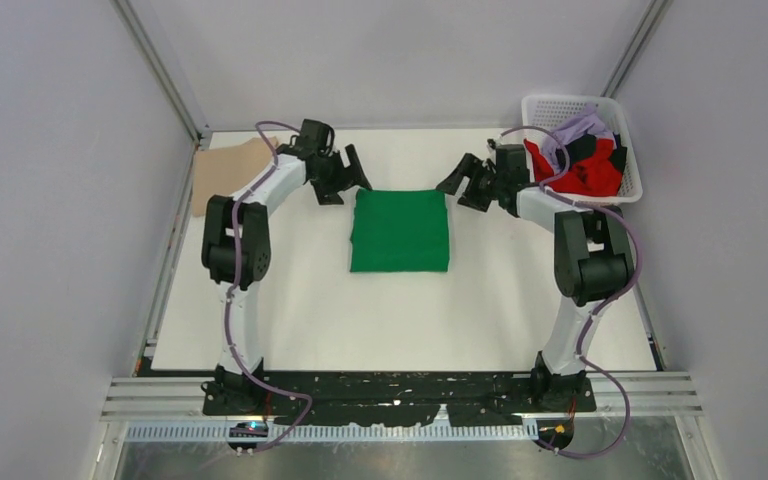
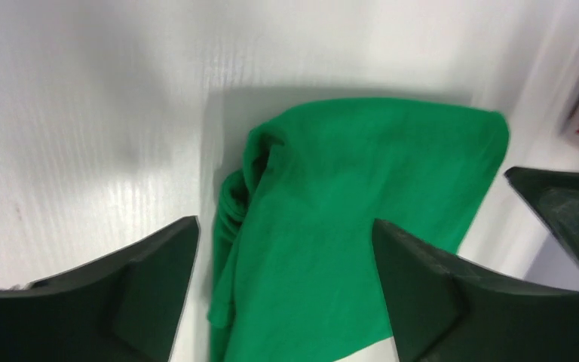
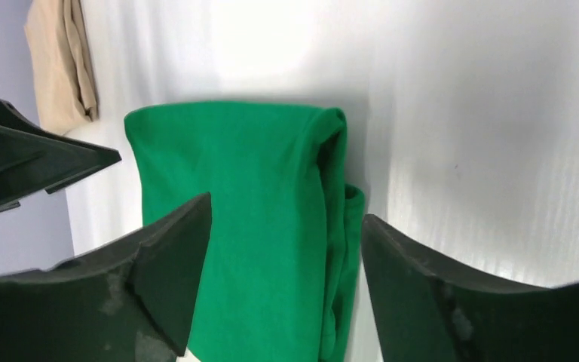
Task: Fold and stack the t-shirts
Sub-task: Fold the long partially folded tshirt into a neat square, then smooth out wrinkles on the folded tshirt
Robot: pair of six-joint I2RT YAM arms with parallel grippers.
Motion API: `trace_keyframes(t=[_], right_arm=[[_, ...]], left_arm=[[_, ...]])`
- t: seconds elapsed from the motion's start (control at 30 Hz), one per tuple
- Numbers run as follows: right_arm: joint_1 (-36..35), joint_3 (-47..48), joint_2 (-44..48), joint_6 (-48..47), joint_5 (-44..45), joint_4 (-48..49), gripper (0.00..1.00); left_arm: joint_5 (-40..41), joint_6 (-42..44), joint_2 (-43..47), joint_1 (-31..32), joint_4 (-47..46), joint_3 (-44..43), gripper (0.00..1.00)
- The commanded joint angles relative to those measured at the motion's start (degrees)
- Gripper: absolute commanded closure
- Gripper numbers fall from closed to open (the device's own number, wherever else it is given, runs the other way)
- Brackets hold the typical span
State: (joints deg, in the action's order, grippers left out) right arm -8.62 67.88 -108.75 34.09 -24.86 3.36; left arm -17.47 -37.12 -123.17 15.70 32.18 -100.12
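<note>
The green t-shirt (image 1: 400, 230) lies folded into a rectangle in the middle of the table. It also shows in the left wrist view (image 2: 332, 226) and the right wrist view (image 3: 256, 226). My left gripper (image 1: 348, 183) is open and empty just off the shirt's far left corner. My right gripper (image 1: 463, 186) is open and empty just off its far right corner. The tan t-shirt (image 1: 228, 172) lies folded at the far left, also in the right wrist view (image 3: 60, 60). Red (image 1: 582, 172), lilac (image 1: 575, 130) and black (image 1: 585, 147) shirts are bunched in the basket.
The white lattice basket (image 1: 558, 104) stands at the far right corner. Grey walls close in the left and right sides. The arm bases sit on a black rail (image 1: 400, 392) at the near edge.
</note>
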Motion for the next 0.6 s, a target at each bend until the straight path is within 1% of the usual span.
trace_keyframes(t=[0.0, 0.07, 0.17, 0.23, 0.27, 0.3, 0.37, 0.4, 0.47, 0.53, 0.57], right_arm=[[0.38, 5.80, 3.19, -3.81, 2.13, -5.20, 0.08], [-0.09, 3.57, 7.18, -5.04, 3.13, -6.64, 0.01], [-1.47, -2.45, 13.79, -5.40, 1.98, -5.66, 0.01], [-3.13, -10.20, 18.21, -4.06, -1.98, -2.48, 0.01], [-4.38, -12.23, 20.48, -2.03, -5.29, 1.48, 0.01], [-4.95, -16.17, 21.37, -0.88, -7.09, 3.50, 0.01], [-6.38, -21.51, 23.73, 4.76, -11.06, 9.50, 0.00], [-7.41, -23.07, 23.92, 6.12, -12.64, 13.90, 0.01], [-8.66, -26.02, 23.30, 8.92, -13.87, 17.94, 0.00], [-9.30, -27.49, 20.84, 9.53, -13.52, 20.42, 0.01], [-9.11, -27.90, 18.59, 9.05, -11.36, 20.84, 0.01]], left_arm=[[0.47, 0.40, 4.53, -0.52, 2.11, -3.21, 0.01], [0.46, 0.70, 8.65, 0.30, 0.98, 0.34, 0.01], [-1.17, 0.67, 15.76, 2.68, -4.33, 9.29, 0.00], [-3.94, -0.57, 19.15, 4.22, -8.55, 15.21, 0.00], [-5.45, -1.44, 20.07, 4.84, -10.38, 17.82, 0.00], [-6.66, -2.68, 20.73, 5.36, -12.59, 20.12, 0.01], [-9.39, -4.50, 20.72, 6.31, -16.21, 23.62, 0.00], [-10.62, -5.31, 20.19, 6.69, -17.23, 24.59, 0.00], [-11.77, -6.66, 18.51, 7.47, -19.59, 26.46, 0.00], [-12.46, -7.84, 16.70, 8.05, -21.81, 27.71, 0.00], [-12.62, -8.30, 15.55, 8.12, -22.71, 28.19, 0.00]])
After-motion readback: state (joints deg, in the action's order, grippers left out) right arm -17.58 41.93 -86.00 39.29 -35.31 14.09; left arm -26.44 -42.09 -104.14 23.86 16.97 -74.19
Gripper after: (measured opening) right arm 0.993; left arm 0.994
